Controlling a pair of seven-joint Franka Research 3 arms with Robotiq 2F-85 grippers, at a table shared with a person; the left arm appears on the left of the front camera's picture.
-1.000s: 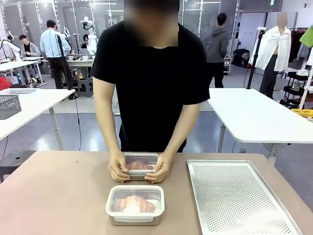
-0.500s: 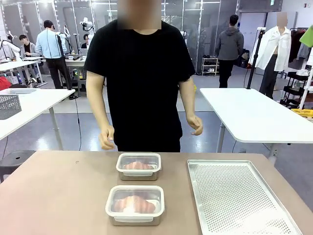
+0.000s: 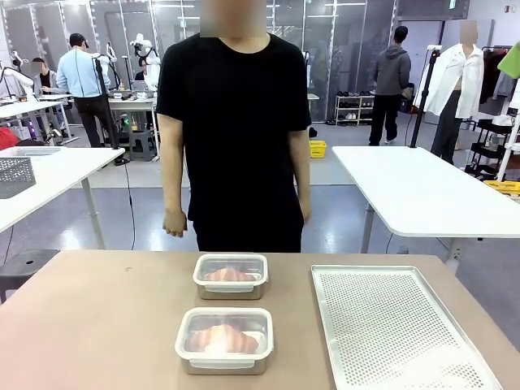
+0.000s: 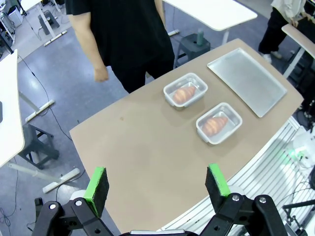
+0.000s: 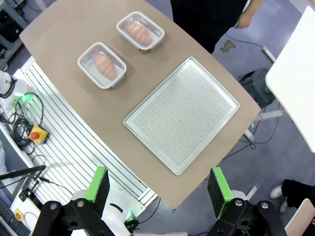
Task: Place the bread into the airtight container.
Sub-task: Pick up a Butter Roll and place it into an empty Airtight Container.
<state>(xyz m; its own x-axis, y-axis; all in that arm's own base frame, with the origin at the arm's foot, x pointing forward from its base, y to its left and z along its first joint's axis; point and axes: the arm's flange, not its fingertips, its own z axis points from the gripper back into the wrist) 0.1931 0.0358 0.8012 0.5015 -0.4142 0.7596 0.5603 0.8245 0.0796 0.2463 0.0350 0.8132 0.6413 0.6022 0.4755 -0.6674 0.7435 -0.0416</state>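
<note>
front: brown table point(image 3: 97, 325), two lidded airtight containers point(image 3: 225, 340) point(image 3: 231, 276) one behind the other, bread point(image 3: 223, 337) in each; perforated tray point(image 3: 398, 329) to the right, person point(image 3: 236, 130) standing behind, hands down – lab room with white tables. left wrist: left gripper point(image 4: 157, 184) high above table, jaws wide apart, holding nothing. right wrist: right gripper point(image 5: 157, 184) spread wide too, nothing held – shows floor rails beside the table.

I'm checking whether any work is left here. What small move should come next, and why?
Probably none beyond holding both arms back. Each lidded container, the near one and the far one, already holds bread, the tray is bare, and the person's hands hang off the table. The left tool and right tool are open, high above.
</note>
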